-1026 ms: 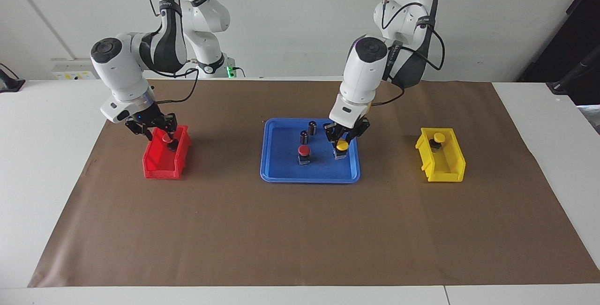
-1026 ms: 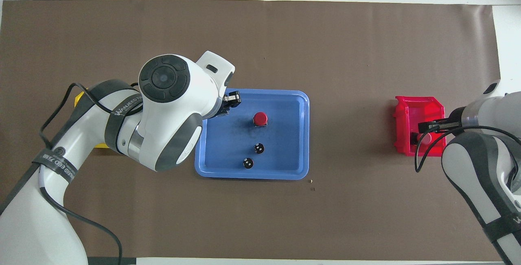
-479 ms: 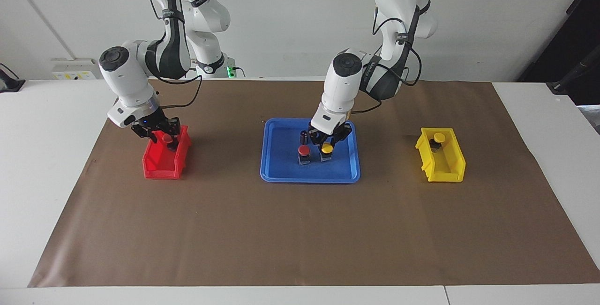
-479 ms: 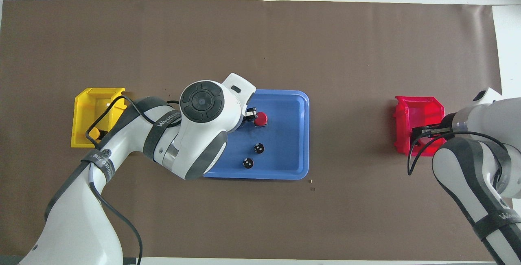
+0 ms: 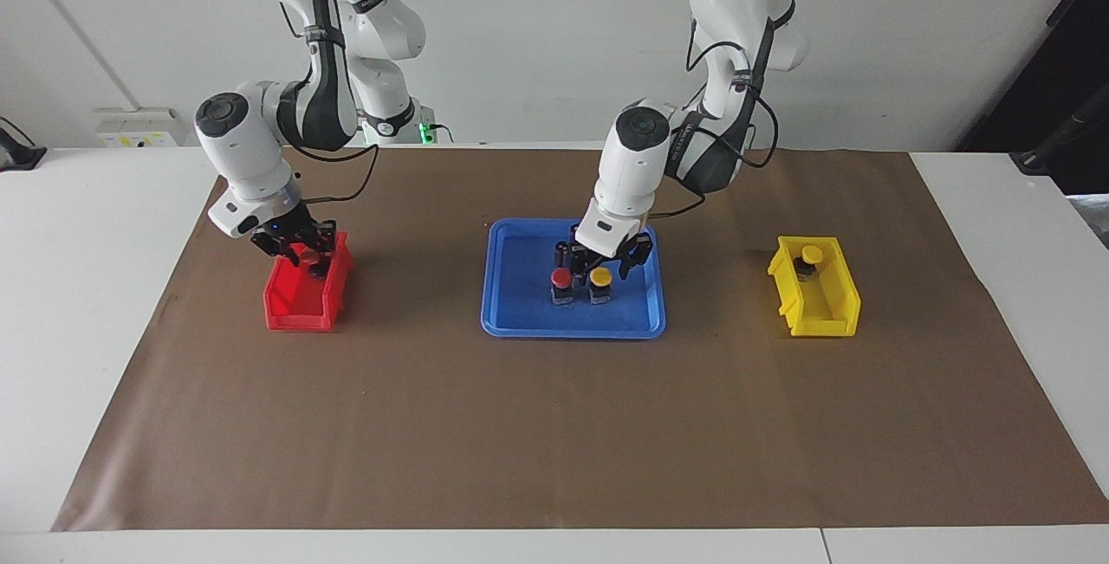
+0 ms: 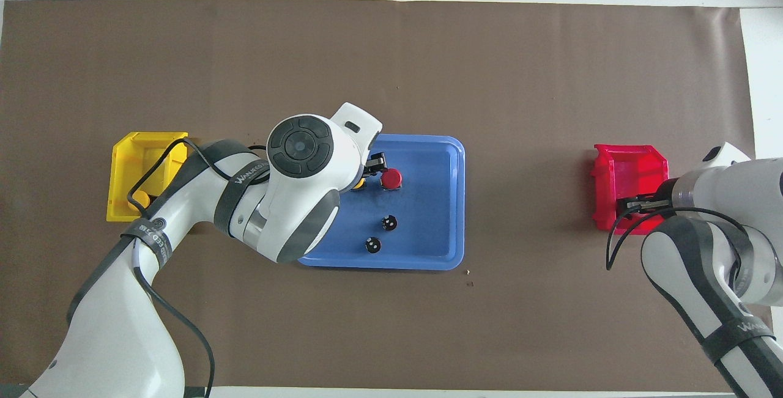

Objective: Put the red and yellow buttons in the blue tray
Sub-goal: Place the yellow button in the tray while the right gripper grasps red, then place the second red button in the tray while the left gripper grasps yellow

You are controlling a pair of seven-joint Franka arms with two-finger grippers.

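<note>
Lowered since before: left gripper (image 5: 607, 262), fingers spread, yellow-capped push-button (image 5: 599, 282) upright in shallow blue plastic tray (image 5: 520, 321); right gripper (image 5: 299, 250) over red bin (image 5: 295, 308), grip unclear.

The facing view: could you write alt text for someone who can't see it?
Two white robot arms work at a brown-covered table: the left gripper is in a blue tray, just over a yellow button standing beside a red button, while the right gripper reaches into a red bin. A yellow bin holds another yellow button.
</note>
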